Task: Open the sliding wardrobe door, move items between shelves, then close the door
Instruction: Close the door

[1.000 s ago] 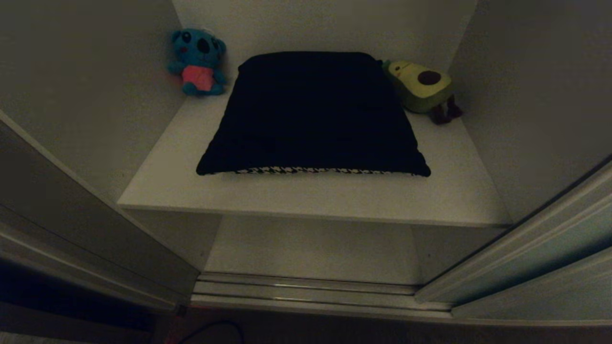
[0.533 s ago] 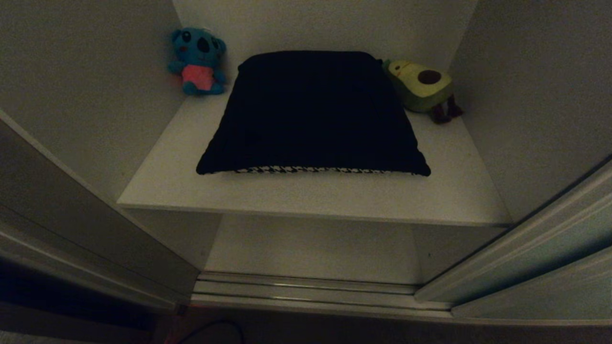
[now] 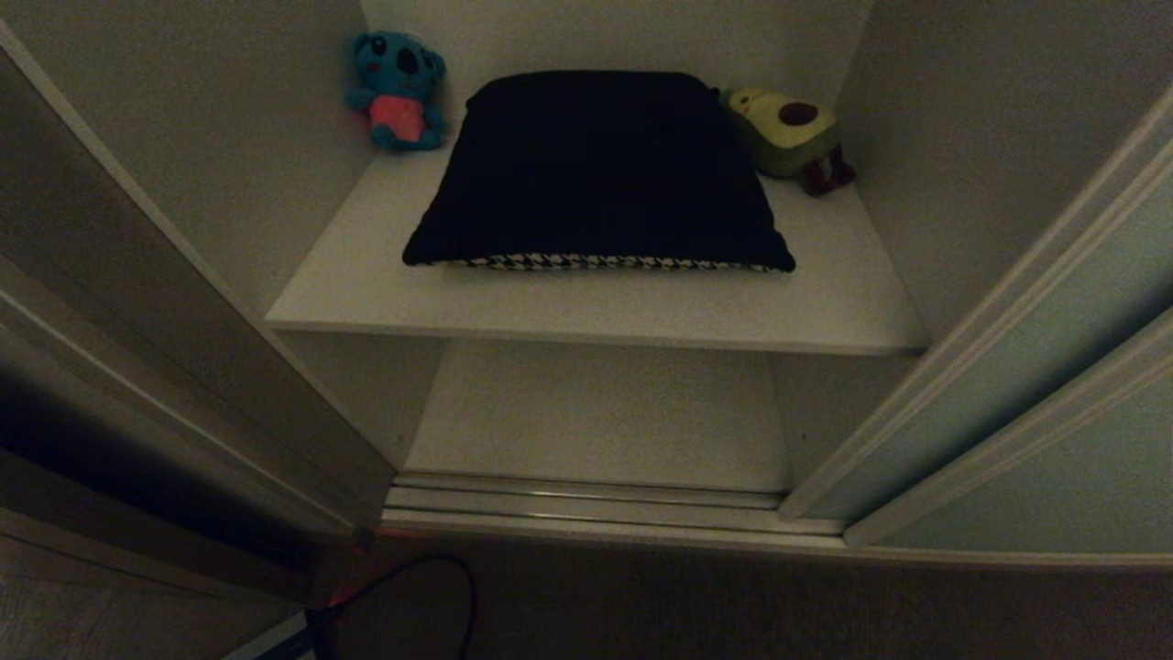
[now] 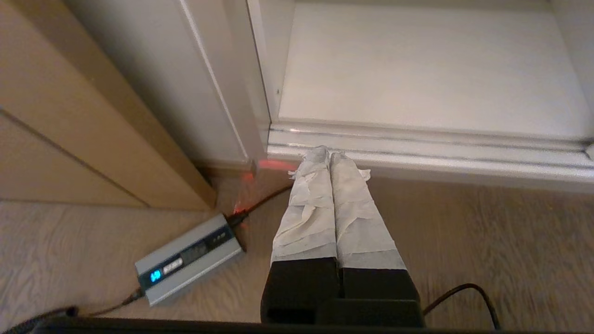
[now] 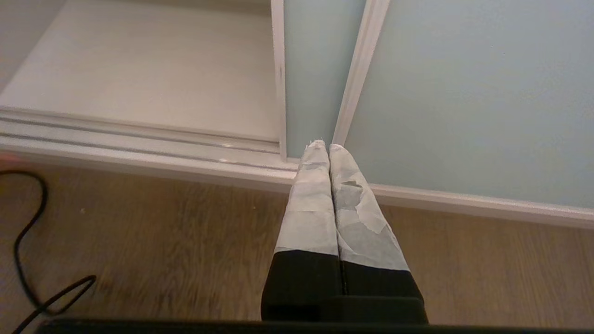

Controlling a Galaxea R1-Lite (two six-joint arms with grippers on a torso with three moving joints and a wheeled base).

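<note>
Black-backed, houndstooth-edged square cushion (image 3: 596, 174) looks soft and light; we would pinch its front corner. Our left gripper (image 4: 329, 155) and right gripper (image 5: 323, 147) hang empty, fingers pressed together.

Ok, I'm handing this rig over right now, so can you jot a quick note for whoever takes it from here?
Left gripper: shut, empty, low over the floor by the bottom track.
Right gripper: shut, empty, low in front of the sliding wardrobe door.
Door: slid open to the right.
Cushion: flat on the upper shelf, between a blue plush and an avocado plush. Lower shelf bare.
Done: door opened.
Left: closing the door; whether the cushion still has to move cannot be told.
</note>
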